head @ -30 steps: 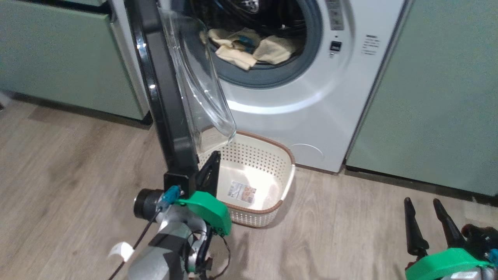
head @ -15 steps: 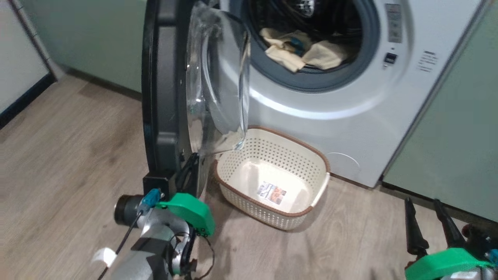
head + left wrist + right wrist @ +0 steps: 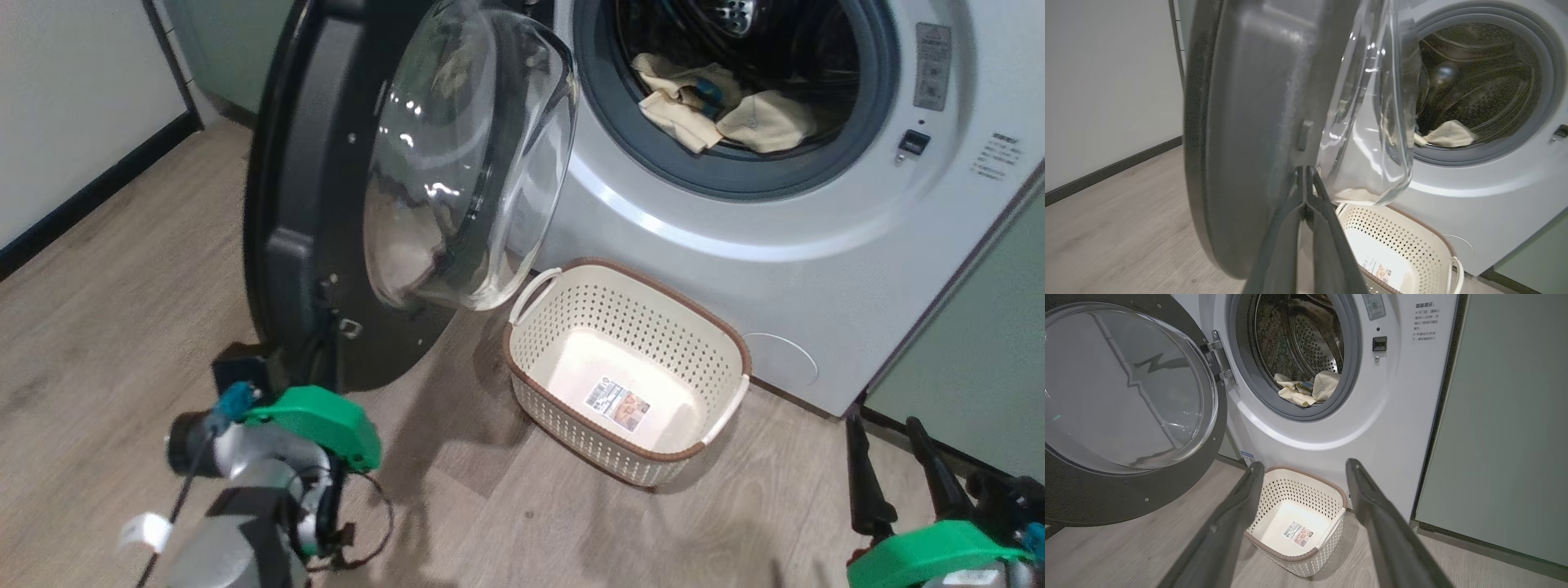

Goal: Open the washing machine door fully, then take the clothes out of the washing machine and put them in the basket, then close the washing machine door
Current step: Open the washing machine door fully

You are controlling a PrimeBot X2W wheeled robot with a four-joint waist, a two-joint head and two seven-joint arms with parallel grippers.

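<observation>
- Against the inner side of the washing machine door (image 3: 1249,122), the left claw (image 3: 1305,169) is clenched with nothing between its fingers. Its tips meet at the dark plastic just beside the glass bowl, under a small latch block. Whether they actually press on the surface I cannot tell.
- From the head view, the left forearm reaches forward low over the floor (image 3: 122,327), wrist below the door's bottom edge and fingers angled up at it.
- That door stands swung well out from the washing machine (image 3: 735,237), its bowl facing the drum opening. It is probably rigid and fairly heavy, turning only about its hinge. The glossy rim likely gives shut fingers little purchase, so a push on the flat plastic far from the hinge looks safer than one on the glass.
- Inside the drum, the clothes (image 3: 718,102) lie bunched at the front lip, close to the grey ring. They look soft, light and limp. A pinch on a raised fold should lift them, though they will trail and may catch on the ring.
- Below the opening, the basket (image 3: 637,314) sits empty on the floor, close before the washer. It looks light and apt to slide if knocked.
- Low at the right, the right claw (image 3: 1304,463) is released, fingers spread wide, holding nothing and aimed towards the basket.
</observation>
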